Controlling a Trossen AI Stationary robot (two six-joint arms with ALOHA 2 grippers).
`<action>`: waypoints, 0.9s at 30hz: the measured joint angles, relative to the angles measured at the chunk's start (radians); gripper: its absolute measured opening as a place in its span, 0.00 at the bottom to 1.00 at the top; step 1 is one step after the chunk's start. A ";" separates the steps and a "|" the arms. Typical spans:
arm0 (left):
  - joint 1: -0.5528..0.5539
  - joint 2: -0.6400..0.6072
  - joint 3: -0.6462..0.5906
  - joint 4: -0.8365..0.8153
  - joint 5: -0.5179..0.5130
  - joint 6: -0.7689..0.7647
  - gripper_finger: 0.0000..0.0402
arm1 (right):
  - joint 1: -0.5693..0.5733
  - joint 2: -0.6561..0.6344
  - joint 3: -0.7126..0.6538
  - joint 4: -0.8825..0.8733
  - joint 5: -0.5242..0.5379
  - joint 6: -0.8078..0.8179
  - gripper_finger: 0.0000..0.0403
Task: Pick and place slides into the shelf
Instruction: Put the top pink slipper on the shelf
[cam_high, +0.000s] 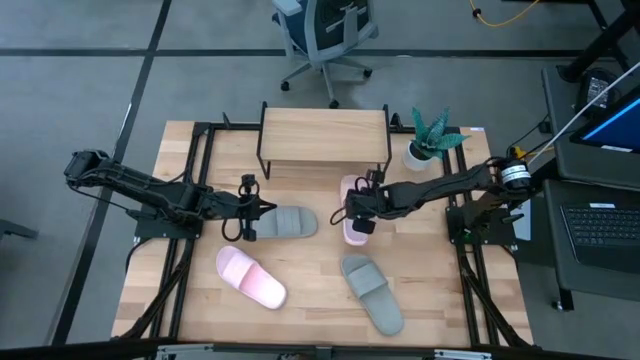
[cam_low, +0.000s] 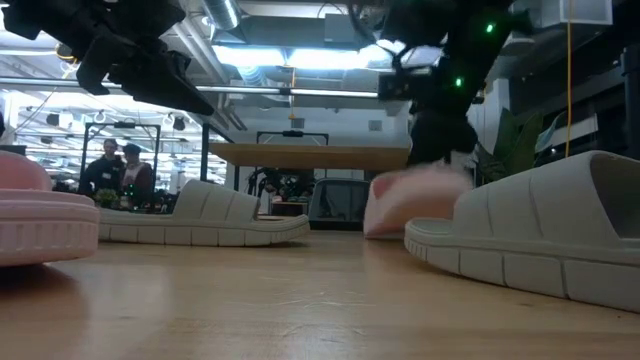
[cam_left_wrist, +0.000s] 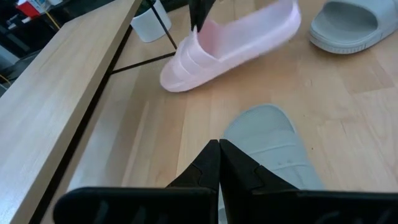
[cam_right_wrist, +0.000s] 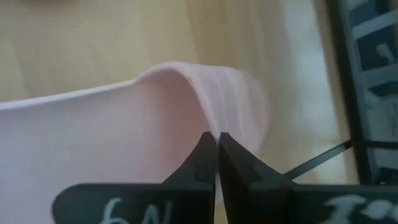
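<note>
Pink slide (cam_high: 352, 210) pinched in right hand (cam_high: 362, 212), beside shelf (cam_high: 323, 132)

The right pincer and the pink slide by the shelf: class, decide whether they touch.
Touching. The right wrist view shows the right pincer closed with its tips pinching the strap edge of the pink slide; the high view shows it over that slide near the shelf.

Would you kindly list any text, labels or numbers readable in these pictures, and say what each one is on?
"6N": white handwritten marks, as they appear in the right wrist view, on the right claw; orientation uncertain.
Laptop screen at the table's right: content too small to read.
Slides, shelf and plant pot: no text visible.
</note>
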 joint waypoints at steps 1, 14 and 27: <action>0.000 0.000 0.000 0.000 0.000 0.000 0.00 | 0.006 -0.011 0.006 0.000 0.004 -0.004 0.01; 0.000 0.000 0.000 -0.006 0.001 -0.003 0.00 | 0.083 -0.157 0.157 -0.007 0.081 -0.156 0.01; 0.000 0.000 0.000 -0.010 0.001 -0.005 0.00 | 0.052 -0.200 0.322 -0.029 0.213 -0.369 0.01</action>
